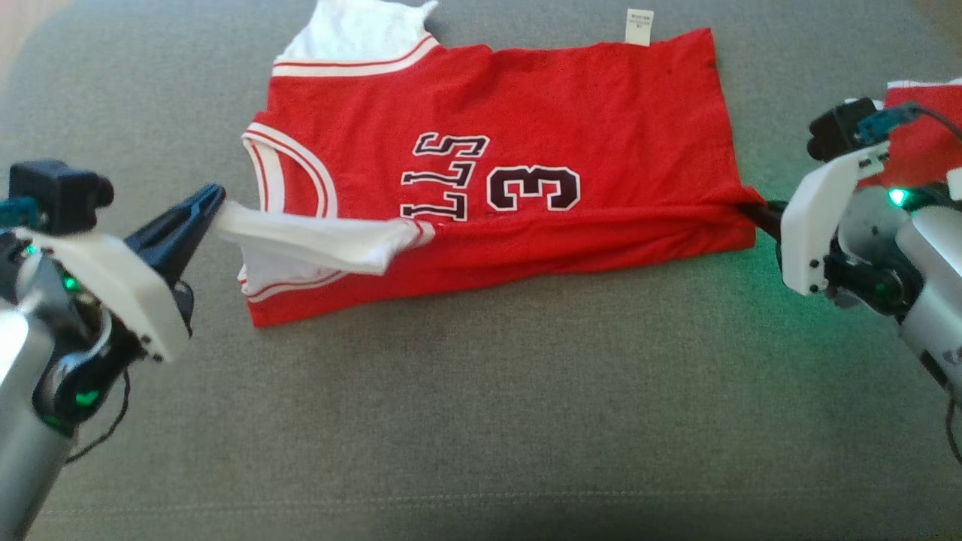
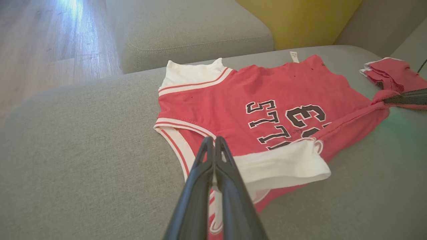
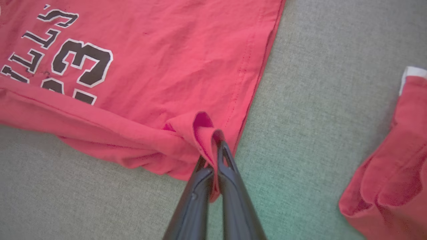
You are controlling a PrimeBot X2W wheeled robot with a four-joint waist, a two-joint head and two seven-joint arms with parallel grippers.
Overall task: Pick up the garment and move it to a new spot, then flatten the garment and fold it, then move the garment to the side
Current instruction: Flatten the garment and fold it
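1. The jersey (image 1: 601,113) is spread on the sofa (image 1: 481,421), and the fold is being finished.
2. Its white strap is clamped in the left jaws, its near hem corner in the right jaws.
3. Next, the near edge should be laid down evenly and let go.

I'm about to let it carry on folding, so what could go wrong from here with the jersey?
The right fingers pinch just a small bunched fold of the hem, so it might slip out. The left fingers hold only the white shoulder, so the fold may come out skewed. A second garment lies near the right arm and could get dragged.
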